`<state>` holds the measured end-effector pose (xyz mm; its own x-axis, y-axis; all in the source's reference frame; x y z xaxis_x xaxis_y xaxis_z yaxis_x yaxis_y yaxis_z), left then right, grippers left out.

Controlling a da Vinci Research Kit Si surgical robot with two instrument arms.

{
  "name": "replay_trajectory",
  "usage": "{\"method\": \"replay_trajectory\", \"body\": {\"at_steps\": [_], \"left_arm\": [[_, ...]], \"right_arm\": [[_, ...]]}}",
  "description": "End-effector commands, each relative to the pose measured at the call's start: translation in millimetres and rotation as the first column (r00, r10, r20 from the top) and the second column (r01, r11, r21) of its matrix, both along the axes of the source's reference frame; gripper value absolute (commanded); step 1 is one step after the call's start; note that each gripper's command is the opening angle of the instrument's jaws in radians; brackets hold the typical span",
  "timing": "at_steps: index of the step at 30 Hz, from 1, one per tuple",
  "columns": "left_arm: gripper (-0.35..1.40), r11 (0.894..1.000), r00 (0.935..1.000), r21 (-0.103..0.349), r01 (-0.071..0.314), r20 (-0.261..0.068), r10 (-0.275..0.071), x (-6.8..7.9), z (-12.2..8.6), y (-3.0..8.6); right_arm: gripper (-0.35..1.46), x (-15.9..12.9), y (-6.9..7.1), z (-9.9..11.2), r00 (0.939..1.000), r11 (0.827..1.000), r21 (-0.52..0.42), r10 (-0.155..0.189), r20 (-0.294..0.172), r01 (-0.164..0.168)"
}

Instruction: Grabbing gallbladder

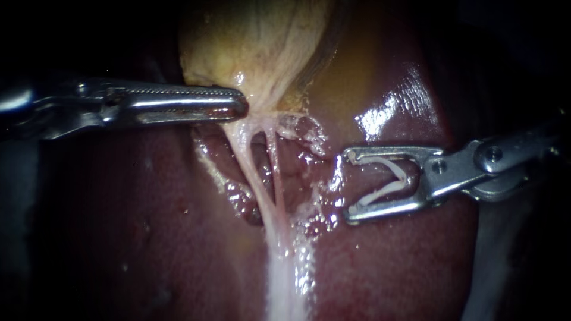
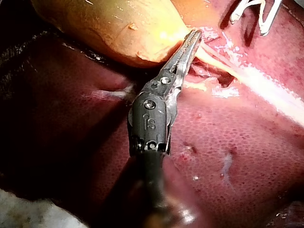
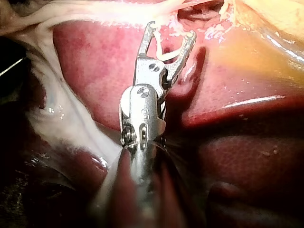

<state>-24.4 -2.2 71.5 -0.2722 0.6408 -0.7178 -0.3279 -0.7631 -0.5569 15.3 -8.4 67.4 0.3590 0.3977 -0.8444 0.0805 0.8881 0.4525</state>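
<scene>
Instrument from the left: my left instrument [image 1: 241, 106] reaches in level from the dark edge of the field. Its long toothed jaws lie together, and I see no tissue caught between them.
Left tip: it rests against the lower edge of the gallbladder [image 1: 256, 41], just where the sac narrows. In the left wrist view the same tip [image 2: 194, 34] touches the underside of the yellow sac [image 2: 118, 28], with the jaws pressed close along their whole length.
Gallbladder: pale yellow and streaked with whitish fibres. It sits in the upper middle of the endoscope view, above and just right of my left tip, and lies on the liver [image 1: 148, 238].
Tubes: two thin pale tubes [image 1: 247, 163] run down from the narrow end of the gallbladder. They are spread a little apart at first, then draw together.
White band: below the tubes a broad band of white tissue [image 1: 282, 279] runs on down over the liver.
Liver: dark red and wet, it fills the field around everything and shines brightly to the right of the gallbladder. It also lies under both instruments in the wrist views [image 2: 237, 142] [image 3: 90, 71].
Instrument from the right: my right instrument [image 1: 350, 184] comes in over the liver with its jaws standing wide apart [image 3: 171, 29].
Clip: a white clip [image 1: 392, 181] sits between those jaws, one leg along each inner face, so both jaws bear on it [image 3: 164, 56].
Gap: my right tips are near the tubes but clear of them, with glistening liver between.
</scene>
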Motion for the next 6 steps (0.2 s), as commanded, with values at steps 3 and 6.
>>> {"method": "replay_trajectory", "body": {"at_steps": [3, 6], "left_arm": [[-0.35, 1.000, 1.0000, 0.000, 0.000, 0.000, 0.000, 0.0, 0.0, 0.0], [-0.35, 1.000, 1.0000, 0.000, 0.000, 0.000, 0.000, 0.0, 0.0, 0.0]], "right_arm": [[0.50, 0.0, 0.0, 0.0, 1.0000, 1.000, 0.000, 0.000, 0.000, 0.000], [0.50, 0.0, 0.0, 0.0, 1.0000, 1.000, 0.000, 0.000, 0.000, 0.000]]}}
